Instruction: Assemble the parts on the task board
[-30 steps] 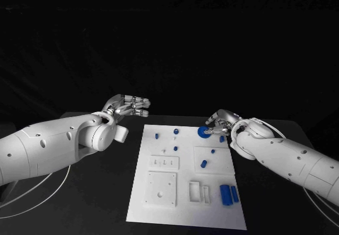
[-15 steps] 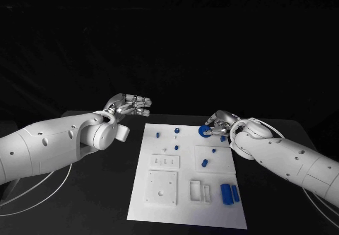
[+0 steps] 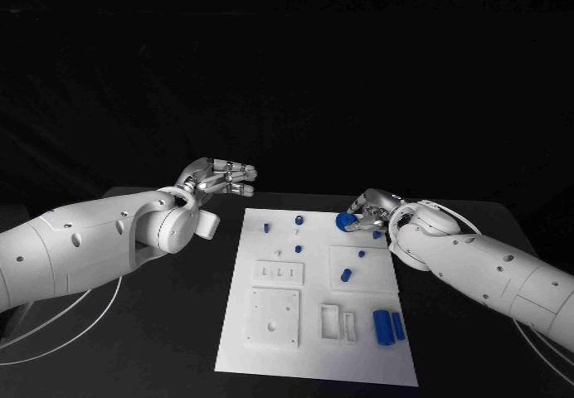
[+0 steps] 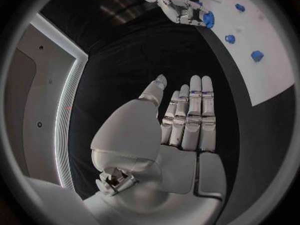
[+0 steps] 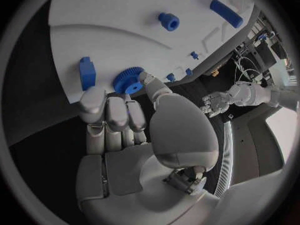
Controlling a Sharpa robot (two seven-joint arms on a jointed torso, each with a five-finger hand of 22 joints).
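The white task board (image 3: 313,352) lies in the middle of the black table. My right hand (image 3: 376,207) hovers over the board's far right corner and reaches around a blue gear (image 3: 346,220) with thumb and fingers, not yet gripping it; the right wrist view shows the gear (image 5: 128,80) at the fingertips, resting on the board (image 5: 106,10). My left hand (image 3: 222,178) is raised off the board's far left corner, fingers straight and holding nothing, as the left wrist view confirms (image 4: 187,117). Blue parts stand on the board: a peg (image 3: 298,221), a short cylinder (image 3: 343,276) and two bars (image 3: 385,327).
A square white plate (image 3: 274,317) and slotted insets (image 3: 338,323) sit on the board's near half. A blue block (image 5: 87,72) lies on the board close to the gear. White cables (image 3: 66,319) loop on the table under my left arm.
My right hand has shifted very slightly while the blue gear stayed in place on the board. My left hand stays where it was.
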